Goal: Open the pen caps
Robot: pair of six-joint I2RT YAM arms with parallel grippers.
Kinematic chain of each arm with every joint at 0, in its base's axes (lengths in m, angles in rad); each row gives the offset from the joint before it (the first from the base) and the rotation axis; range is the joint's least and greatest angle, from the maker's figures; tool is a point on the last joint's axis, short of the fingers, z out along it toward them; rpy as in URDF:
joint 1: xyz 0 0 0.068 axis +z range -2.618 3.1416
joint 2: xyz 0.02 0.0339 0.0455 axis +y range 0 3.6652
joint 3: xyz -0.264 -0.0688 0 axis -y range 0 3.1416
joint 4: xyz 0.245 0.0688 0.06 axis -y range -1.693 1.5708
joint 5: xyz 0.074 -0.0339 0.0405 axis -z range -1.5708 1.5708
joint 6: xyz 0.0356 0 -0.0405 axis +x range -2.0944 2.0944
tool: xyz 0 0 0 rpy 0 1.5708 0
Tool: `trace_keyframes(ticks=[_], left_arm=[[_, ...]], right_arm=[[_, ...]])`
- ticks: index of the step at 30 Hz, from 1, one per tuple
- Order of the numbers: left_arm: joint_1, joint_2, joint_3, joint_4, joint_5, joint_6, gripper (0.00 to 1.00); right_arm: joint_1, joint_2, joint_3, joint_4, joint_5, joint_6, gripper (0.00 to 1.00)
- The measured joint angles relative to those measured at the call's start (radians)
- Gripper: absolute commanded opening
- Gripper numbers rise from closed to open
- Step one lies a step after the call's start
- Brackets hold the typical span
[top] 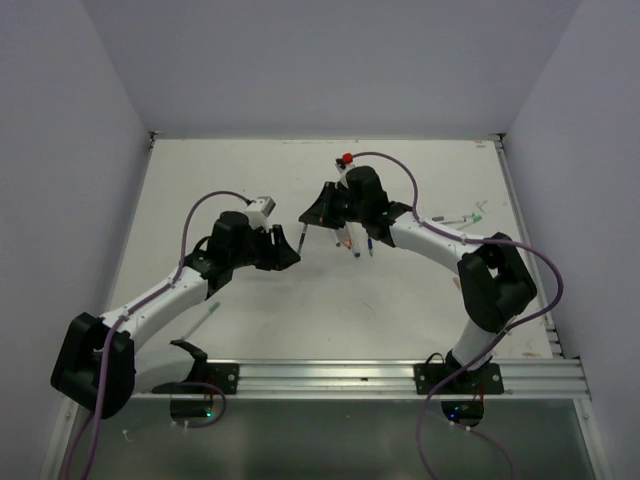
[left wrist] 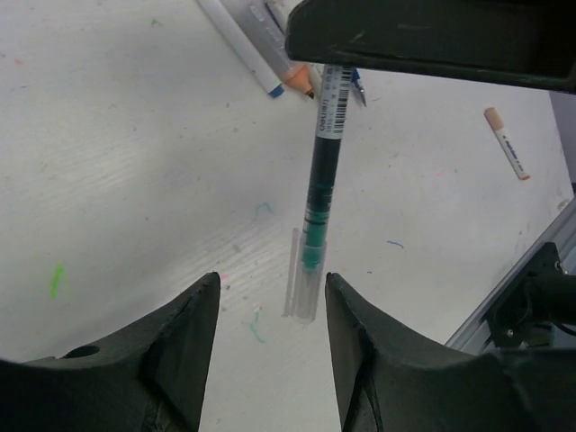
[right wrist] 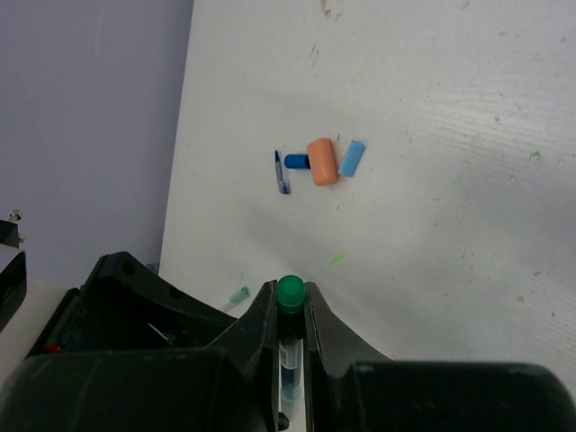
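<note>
Clamped narrow in the right gripper (right wrist: 290, 306) by its upper barrel, green pen (left wrist: 324, 162) pointing tip-down toward the table (left wrist: 117, 162), probably to offer its lower end to the other arm. Around that lower end, spread wide and gripping nothing, the left gripper (left wrist: 272, 286), one finger on either side of the clear cap (left wrist: 303, 292), placed, by the look of it, for closing on the cap and drawing it off. Cap not yet off. Shown only by the left wrist view: the cap seated over the green tip, with a gap to each finger. Shown only by the right wrist view: the pen's round green end between the shut fingers and, well beyond the pen on the table, loose caps (right wrist: 320, 162) in orange, pale blue and dark blue, close together. From the top view alone: both arms meeting around the pen, other pens (top: 350, 243) just right of it.
</note>
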Motion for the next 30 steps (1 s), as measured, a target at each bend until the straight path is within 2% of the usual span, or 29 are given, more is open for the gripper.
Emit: trace_keyframes(ticks=[5, 13, 20, 30], left_arm=[[-0.019, 0.011, 0.0, 0.05, 0.034, -0.011, 0.51], [-0.037, 0.039, 0.0, 0.074, 0.048, -0.032, 0.4], [-0.055, 0.063, 0.0, 0.079, 0.048, -0.033, 0.35], [-0.071, 0.084, 0.003, 0.093, 0.053, -0.032, 0.16]], right_arm=[[-0.003, -0.013, -0.011, 0.013, -0.005, 0.005, 0.0], [-0.013, -0.018, -0.035, 0.023, -0.021, 0.016, 0.0], [-0.031, -0.023, -0.035, 0.035, -0.028, 0.027, 0.0], [-0.035, -0.023, -0.037, 0.04, -0.033, 0.032, 0.0]])
